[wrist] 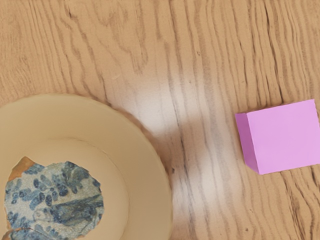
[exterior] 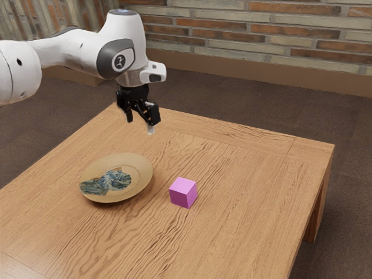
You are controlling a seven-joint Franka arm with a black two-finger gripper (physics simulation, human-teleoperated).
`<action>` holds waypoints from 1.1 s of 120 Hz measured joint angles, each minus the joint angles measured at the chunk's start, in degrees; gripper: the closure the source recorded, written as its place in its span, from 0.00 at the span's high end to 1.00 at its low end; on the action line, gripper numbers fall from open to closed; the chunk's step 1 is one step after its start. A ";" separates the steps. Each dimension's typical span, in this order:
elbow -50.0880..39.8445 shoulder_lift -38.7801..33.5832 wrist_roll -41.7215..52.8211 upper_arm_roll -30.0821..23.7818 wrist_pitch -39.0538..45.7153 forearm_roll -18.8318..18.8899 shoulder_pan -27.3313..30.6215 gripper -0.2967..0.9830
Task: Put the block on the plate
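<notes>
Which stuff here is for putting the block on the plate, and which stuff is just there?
For the job:
- block, to be moved
- plate, where it goes
- tool, to carry it

Just there:
- table, underneath
- brick wall
- floor

Open hand (exterior: 140,125) above wooden table (exterior: 250,203)

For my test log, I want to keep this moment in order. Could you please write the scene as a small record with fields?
block: pink cube, on the wooden table
plate: tan, round, blue patterned patch
spacing: block beside plate, visible gap between them
gripper: black, open, raised above table
task: block not yet on plate
</notes>
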 joint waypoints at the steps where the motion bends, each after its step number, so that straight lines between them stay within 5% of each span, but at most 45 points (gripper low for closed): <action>1: -0.08 0.25 -0.10 0.00 0.31 -0.14 -0.12 0.77; 43: -2.29 9.52 -3.62 0.04 10.67 -5.49 -4.05 0.77; 132: -1.18 18.24 -7.16 -0.11 18.18 -8.34 -6.78 0.77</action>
